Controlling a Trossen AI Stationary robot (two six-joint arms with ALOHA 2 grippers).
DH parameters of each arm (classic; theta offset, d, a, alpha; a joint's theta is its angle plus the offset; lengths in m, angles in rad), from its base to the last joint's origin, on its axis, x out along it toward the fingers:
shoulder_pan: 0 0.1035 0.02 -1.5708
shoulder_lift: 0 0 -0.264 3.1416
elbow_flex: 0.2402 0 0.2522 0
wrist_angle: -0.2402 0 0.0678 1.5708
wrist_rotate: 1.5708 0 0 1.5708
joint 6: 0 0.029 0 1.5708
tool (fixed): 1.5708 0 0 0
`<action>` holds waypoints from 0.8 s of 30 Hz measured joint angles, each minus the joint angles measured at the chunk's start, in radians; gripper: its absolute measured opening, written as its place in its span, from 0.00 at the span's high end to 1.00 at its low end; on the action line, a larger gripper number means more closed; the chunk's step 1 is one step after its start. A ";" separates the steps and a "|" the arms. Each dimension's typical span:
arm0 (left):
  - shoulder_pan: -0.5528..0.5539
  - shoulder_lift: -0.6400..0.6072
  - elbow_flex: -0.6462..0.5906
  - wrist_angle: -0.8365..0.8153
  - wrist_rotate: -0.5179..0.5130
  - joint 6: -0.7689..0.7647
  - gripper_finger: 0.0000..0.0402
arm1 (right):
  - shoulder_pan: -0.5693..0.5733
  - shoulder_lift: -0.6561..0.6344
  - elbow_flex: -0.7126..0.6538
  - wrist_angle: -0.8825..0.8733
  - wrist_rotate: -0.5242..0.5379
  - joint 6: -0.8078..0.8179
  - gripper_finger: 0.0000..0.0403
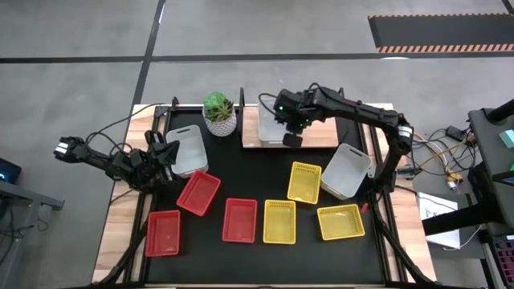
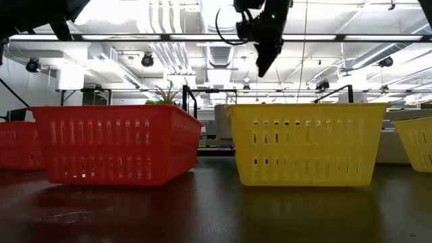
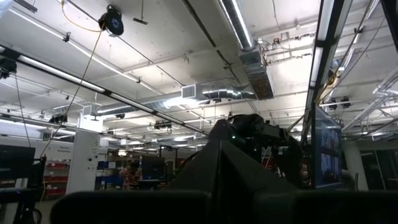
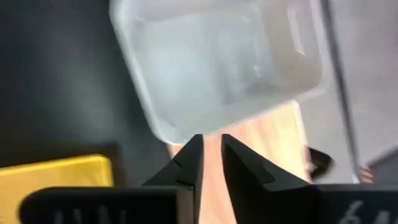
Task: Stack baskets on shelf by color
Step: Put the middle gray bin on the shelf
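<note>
A white-grey basket (image 1: pixel 269 124) (image 4: pixel 217 62) rests by its base on the left end of the wooden shelf (image 1: pixel 317 132) (image 4: pixel 255 143). My right gripper (image 1: pixel 291 138) (image 4: pixel 211 146) (image 2: pixel 266 61) hovers over that basket's near rim, its fingers open by a narrow gap and touching nothing. Two more white-grey baskets (image 1: pixel 186 150) (image 1: pixel 346 170), three red ones (image 1: pixel 198 193) (image 1: pixel 239 219) (image 1: pixel 163 233) and three yellow ones (image 1: pixel 304 181) (image 1: pixel 279 221) (image 1: pixel 340 221) lie on the black mat. My left gripper (image 1: pixel 165 156) waits shut beside the left white-grey basket, tilted up toward the ceiling.
A white pot with a green plant (image 1: pixel 218 112) stands just left of the shelf. A black upright (image 1: pixel 242 116) stands at the shelf's left end. The shelf's right part is bare wood. In the low view a red basket (image 2: pixel 115 145) and a yellow basket (image 2: pixel 304 145) stand nearest.
</note>
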 joint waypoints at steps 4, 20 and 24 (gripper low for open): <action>0.000 -0.001 0.001 0.000 -0.002 0.000 1.00 | -0.068 0.013 0.000 -0.002 -0.002 -0.059 0.97; 0.000 -0.002 0.000 0.000 -0.007 0.033 1.00 | -0.278 0.218 -0.010 0.041 -0.073 -0.062 0.98; 0.000 -0.002 0.002 0.000 -0.007 0.034 1.00 | -0.272 0.239 -0.010 0.058 -0.174 -0.067 0.98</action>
